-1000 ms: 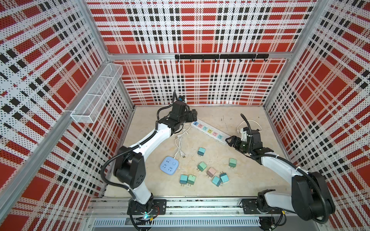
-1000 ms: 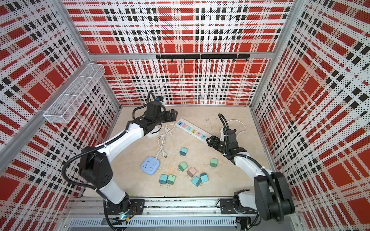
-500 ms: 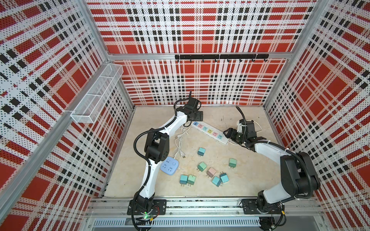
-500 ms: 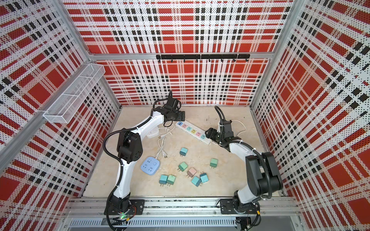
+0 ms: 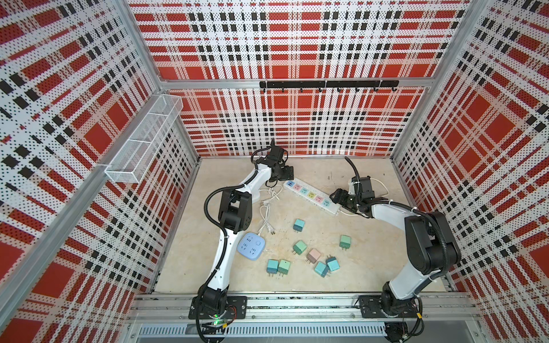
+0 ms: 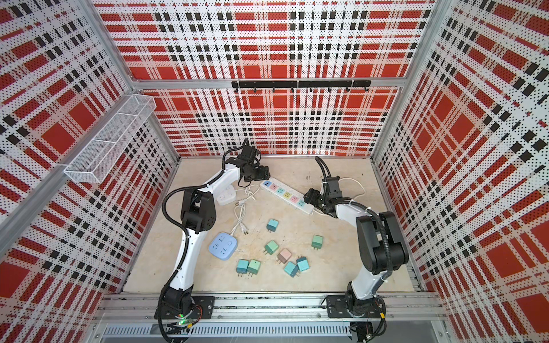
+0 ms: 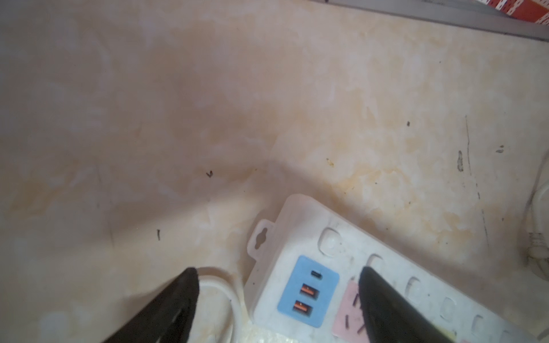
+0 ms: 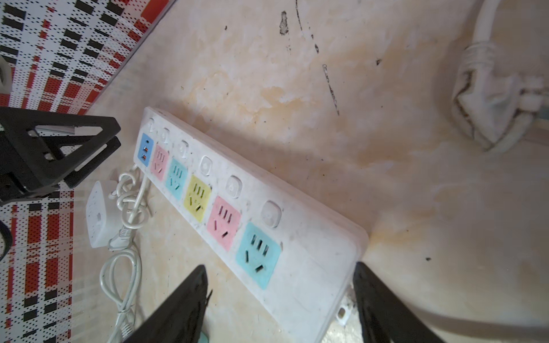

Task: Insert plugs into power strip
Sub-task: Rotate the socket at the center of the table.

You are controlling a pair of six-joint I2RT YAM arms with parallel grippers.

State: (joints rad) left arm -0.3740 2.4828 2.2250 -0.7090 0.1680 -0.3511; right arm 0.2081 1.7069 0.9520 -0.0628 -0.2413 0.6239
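The white power strip with coloured sockets lies slanted at the back of the floor in both top views. My left gripper is open over its far end. One finger hangs above the pink socket, the other above a white cable, with the blue USB panel between them. My right gripper is open astride the strip's cable end, with a gap of floor beside one finger. Several plugs lie loose nearer the front, in teal, mint green and pink. Neither gripper holds one.
A blue square socket block lies by the left arm. A small white socket block with a tangled white cable sits left of the strip. The strip's own cord and plug trail to the right. A wire basket hangs on the left wall.
Both arms have lowered their elbows. The left gripper has come down over the strip's far end, and the right gripper has moved slightly further back at its cable end. The strip and plugs have stayed put.
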